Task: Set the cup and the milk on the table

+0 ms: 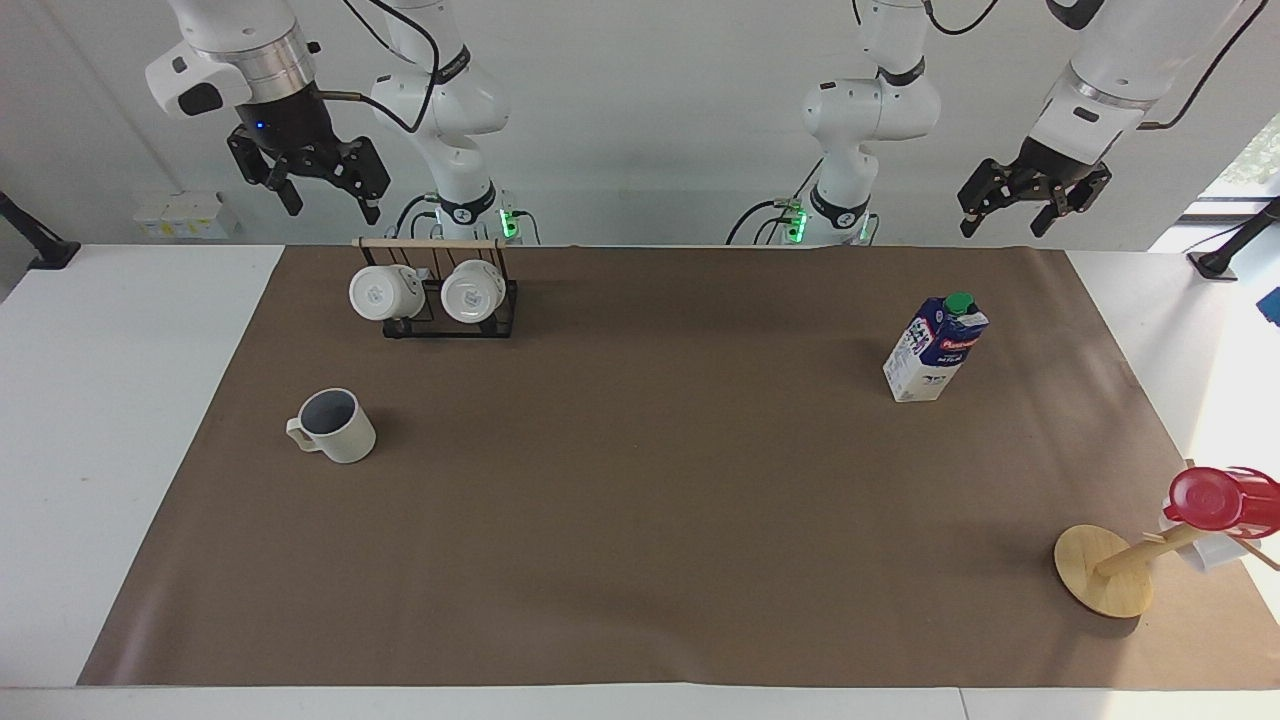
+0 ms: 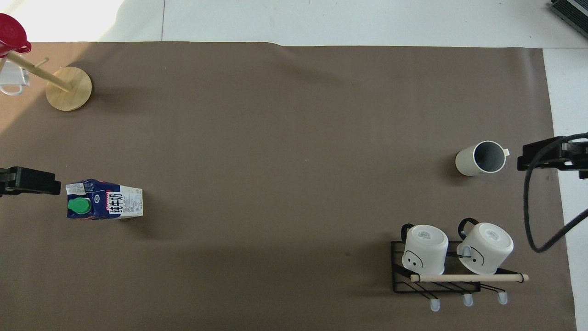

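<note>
The cup (image 1: 338, 425) (image 2: 481, 158), off-white with a grey-blue inside, stands upright on the table's brown sheet (image 1: 640, 480) toward the right arm's end. The milk (image 1: 935, 348) (image 2: 104, 205), a blue-and-white carton with a green cap, stands upright toward the left arm's end. My right gripper (image 1: 330, 205) (image 2: 546, 156) hangs high in the air, open and holding nothing, over the table's margin beside the cup. My left gripper (image 1: 1003, 224) (image 2: 30, 180) is also raised, open and holding nothing, over the sheet's edge beside the milk.
A black wire rack (image 1: 435, 300) (image 2: 436, 276) holding two white mugs stands nearer to the robots than the cup. A wooden mug tree (image 1: 1105, 570) (image 2: 69, 88) carrying a red cup (image 1: 1215, 498) (image 2: 11, 34) stands at the left arm's end, farther out than the milk.
</note>
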{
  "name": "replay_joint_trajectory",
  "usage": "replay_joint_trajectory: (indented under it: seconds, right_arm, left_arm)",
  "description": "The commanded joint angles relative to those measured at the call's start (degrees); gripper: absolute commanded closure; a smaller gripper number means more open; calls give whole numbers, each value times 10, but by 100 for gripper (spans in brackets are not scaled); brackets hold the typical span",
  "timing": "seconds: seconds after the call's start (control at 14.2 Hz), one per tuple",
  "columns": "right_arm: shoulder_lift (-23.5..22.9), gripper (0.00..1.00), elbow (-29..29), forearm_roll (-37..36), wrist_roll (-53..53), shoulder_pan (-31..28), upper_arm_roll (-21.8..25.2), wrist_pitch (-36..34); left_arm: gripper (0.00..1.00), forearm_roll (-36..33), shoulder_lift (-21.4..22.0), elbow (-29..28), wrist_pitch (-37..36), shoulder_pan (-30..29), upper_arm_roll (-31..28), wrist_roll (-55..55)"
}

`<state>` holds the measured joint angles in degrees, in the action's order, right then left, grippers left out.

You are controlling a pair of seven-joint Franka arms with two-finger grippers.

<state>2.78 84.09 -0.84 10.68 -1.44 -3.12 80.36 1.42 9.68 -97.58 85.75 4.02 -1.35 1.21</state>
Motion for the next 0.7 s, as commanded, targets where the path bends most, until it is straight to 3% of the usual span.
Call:
replay_joint_trajectory:
  seconds: [0.0,0.63]
  right_arm:
    - [10,0,11,4,-13,-8,-2,3]
    - [7,0,10,4,-19,-18,-1,6]
  left_arm:
    - [0,-5,0,10,-12,-3,1,4]
    - [0,-5,0,9,-12,-3,1,4]
